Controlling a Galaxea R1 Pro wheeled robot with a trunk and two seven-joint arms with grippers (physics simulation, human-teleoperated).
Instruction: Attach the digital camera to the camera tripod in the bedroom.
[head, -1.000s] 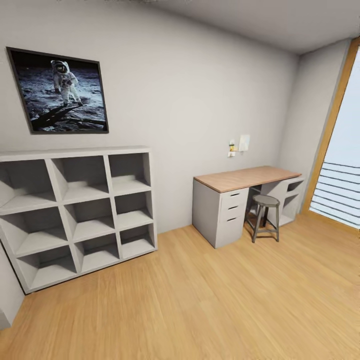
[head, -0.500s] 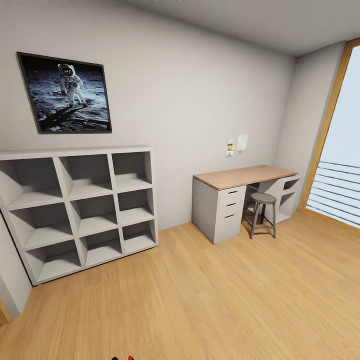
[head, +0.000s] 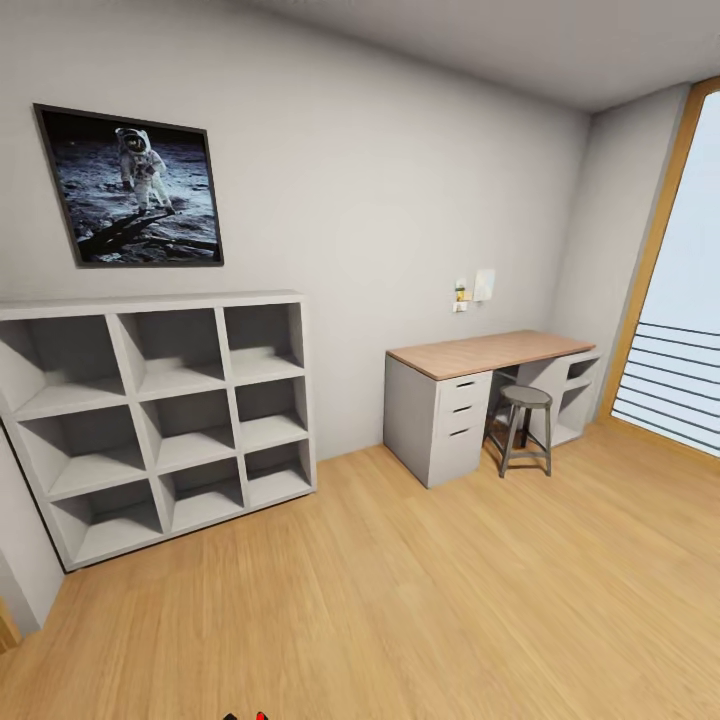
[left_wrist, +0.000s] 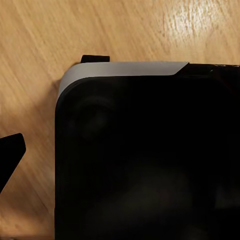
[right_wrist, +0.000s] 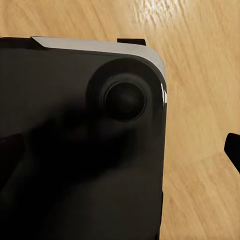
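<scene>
Neither wrist view lets me tell how far either gripper stands open; each looks past a black rounded robot base onto light wood floor. Ahead stand white cubby shelves and a wood-topped white desk.

a home room, perhaps a bedroom: cubby shelves, desk, stool, astronaut poster.

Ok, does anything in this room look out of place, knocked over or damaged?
Nothing stands out. The cubby shelf stands square against the wall, the framed astronaut picture hangs level, and the stool is upright beside the desk. The wood floor shows no spill or debris.
</scene>
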